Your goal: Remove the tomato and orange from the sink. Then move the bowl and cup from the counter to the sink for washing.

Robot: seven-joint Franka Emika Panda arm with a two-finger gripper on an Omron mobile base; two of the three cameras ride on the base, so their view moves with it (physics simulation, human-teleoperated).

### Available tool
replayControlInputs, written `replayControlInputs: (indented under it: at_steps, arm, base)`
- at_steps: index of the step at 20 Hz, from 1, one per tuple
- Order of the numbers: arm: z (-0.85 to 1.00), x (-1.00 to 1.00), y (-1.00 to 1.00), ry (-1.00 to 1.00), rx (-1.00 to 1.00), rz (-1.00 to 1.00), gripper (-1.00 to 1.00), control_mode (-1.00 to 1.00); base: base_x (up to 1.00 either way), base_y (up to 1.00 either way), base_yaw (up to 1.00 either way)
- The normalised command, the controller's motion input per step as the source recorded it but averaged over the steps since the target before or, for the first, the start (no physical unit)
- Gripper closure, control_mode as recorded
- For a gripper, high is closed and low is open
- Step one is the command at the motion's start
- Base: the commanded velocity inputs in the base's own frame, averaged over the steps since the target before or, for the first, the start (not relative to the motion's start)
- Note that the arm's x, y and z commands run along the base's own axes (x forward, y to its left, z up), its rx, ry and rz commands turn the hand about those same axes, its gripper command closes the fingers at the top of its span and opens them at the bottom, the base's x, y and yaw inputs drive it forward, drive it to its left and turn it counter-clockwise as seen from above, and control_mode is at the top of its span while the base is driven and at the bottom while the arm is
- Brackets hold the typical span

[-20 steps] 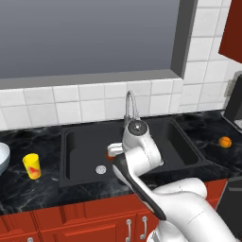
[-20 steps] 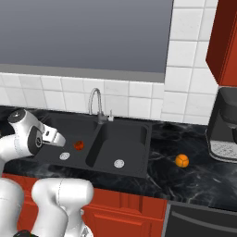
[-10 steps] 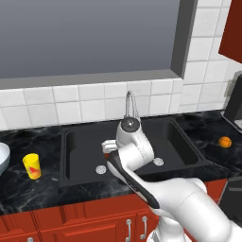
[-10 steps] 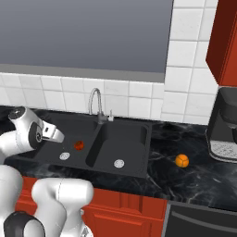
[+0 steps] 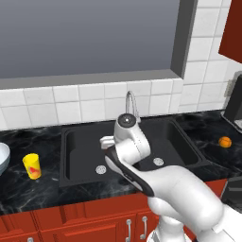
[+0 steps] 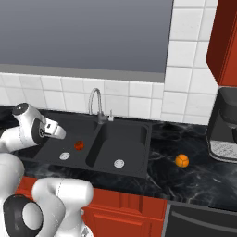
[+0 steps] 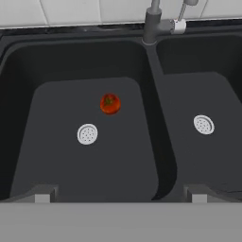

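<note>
A: Left base view first. What's there that the others lack?

B: The cup [image 5: 32,166], a small yellow cylinder with a red-orange mark, standing on the black marbled tabletop [image 5: 28,194] at nine o'clock from the sink [image 5: 85,142]. Just beyond it, cut by the frame edge, is the rim of the bowl [image 5: 3,158], pale and smooth. The orange [image 5: 225,141] sits on the tabletop at three o'clock, well apart from the basins. The glossy white arm covers the middle of the sink.

A: And the right base view?

B: Here the tomato [image 6: 79,145] shows, a dark red ball on the floor of the left basin, near the round silver drain [image 6: 65,156]. The orange [image 6: 181,160] lies on the tabletop at three o'clock of the sink, toward a dark coffee machine [image 6: 226,125]. The curved steel faucet [image 6: 96,102] rises at twelve o'clock behind the divider. White square tiles [image 6: 185,60] back the wall.

A: The hand view?

B: It looks down into both matte black basins. The tomato [image 7: 110,104] sits at one o'clock from the perforated left drain, near it but not touching. The claw [image 7: 120,193] is released, its two tips spread wide at the bottom with nothing between them, well short of the tomato.
</note>
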Motion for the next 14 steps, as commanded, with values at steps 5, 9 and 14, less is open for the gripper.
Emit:
replayControlInputs:
  at_steps: [5,9,14]
  arm:
    - [0.00,0.19,0.01,0.00,0.01,-0.06,-1.00,-1.00]
    - [-0.01,0.18,0.01,0.00,0.01,-0.11,-1.00,-1.00]
    - [-0.02,0.19,0.04,0.00,0.00,-0.14,-1.00,-1.00]
  base:
    - [0.00,0.00,0.00]
    - [0.00,0.00,0.00]
    - [0.00,0.00,0.00]
